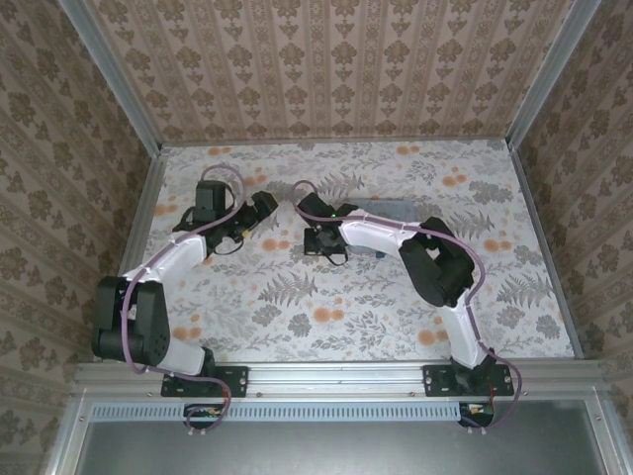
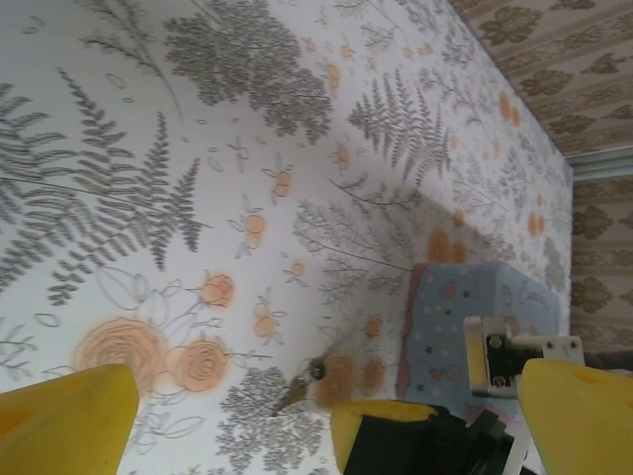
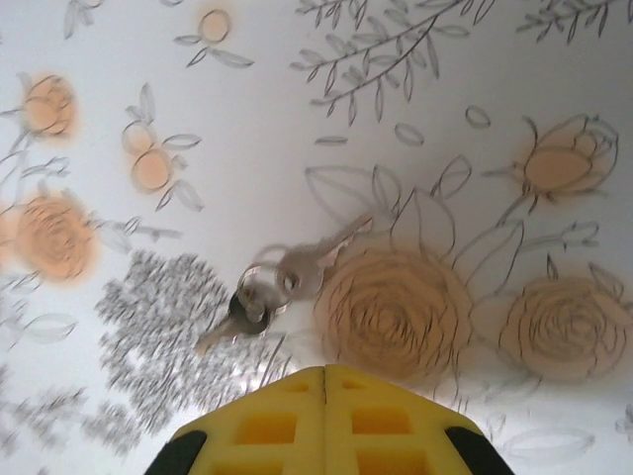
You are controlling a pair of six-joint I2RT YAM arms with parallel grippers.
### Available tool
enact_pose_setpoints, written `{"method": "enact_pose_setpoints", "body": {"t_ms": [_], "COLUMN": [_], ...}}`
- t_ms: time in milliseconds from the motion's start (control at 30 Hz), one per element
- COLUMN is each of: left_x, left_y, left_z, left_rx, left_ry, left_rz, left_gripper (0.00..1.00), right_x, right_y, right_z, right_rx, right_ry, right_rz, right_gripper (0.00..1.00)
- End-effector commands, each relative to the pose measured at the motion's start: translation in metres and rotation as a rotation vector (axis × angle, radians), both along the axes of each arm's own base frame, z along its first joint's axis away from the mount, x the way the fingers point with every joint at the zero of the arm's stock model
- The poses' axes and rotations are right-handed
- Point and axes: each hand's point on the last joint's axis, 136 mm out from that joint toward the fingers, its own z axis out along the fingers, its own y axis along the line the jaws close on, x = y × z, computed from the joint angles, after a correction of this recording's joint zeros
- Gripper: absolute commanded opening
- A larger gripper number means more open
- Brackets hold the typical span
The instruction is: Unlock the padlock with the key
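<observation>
The key (image 3: pixel 315 261) lies flat on the flowered tablecloth, joined by a small ring (image 3: pixel 261 287) to a second key (image 3: pixel 220 334). My right gripper (image 3: pixel 324 370) hangs just short of the ring, its yellow fingers pressed shut with nothing between them. In the left wrist view the key (image 2: pixel 295 390) rests beside that shut right finger (image 2: pixel 381 427). My left gripper (image 2: pixel 328 398) stands wide open, facing the right one across the keys. From above, the left gripper (image 1: pixel 261 210) and right gripper (image 1: pixel 321 243) are apart, with bare cloth between them. The padlock is hidden.
A pale blue printed tin (image 2: pixel 465 312) sits on the cloth just beyond the right gripper, partly behind the right arm (image 1: pixel 381 233) from above. Patterned walls enclose the table (image 1: pixel 326 327) on three sides.
</observation>
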Motion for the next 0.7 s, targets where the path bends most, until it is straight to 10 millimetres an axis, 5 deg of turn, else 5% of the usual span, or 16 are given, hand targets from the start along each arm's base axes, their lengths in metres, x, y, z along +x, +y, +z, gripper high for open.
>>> {"method": "enact_pose_setpoints", "body": {"t_ms": [0,233,300,400,667], "left_x": [0.008,0.012,0.013,0.014,0.015], "left_y": [-0.020,-0.036,-0.033,-0.023,0.018], "left_z": [0.019,0.022,0.021,0.019,0.007], "left_rx": [-0.088,-0.122,-0.112,-0.087,-0.074], "left_ry": [-0.011,0.000,-0.001,0.005,0.023], "left_rz": [-0.031,-0.044,-0.034,-0.005,0.106], "left_gripper": [1.00,1.00,1.00,1.00,1.00], "right_x": [0.008,0.013,0.014,0.016,0.019], "right_y": [0.010,0.000,0.001,0.007,0.012], "right_z": [0.048,0.060,0.054,0.049,0.028], "right_rx": [0.172,0.208,0.203,0.189,0.041], "right_ry": [-0.059,-0.068,-0.052,-0.032,0.041], "right_rz": [0.017,0.000,-0.004,-0.007,-0.041], "right_gripper": [0.00,0.02,0.26,0.42,0.55]}}
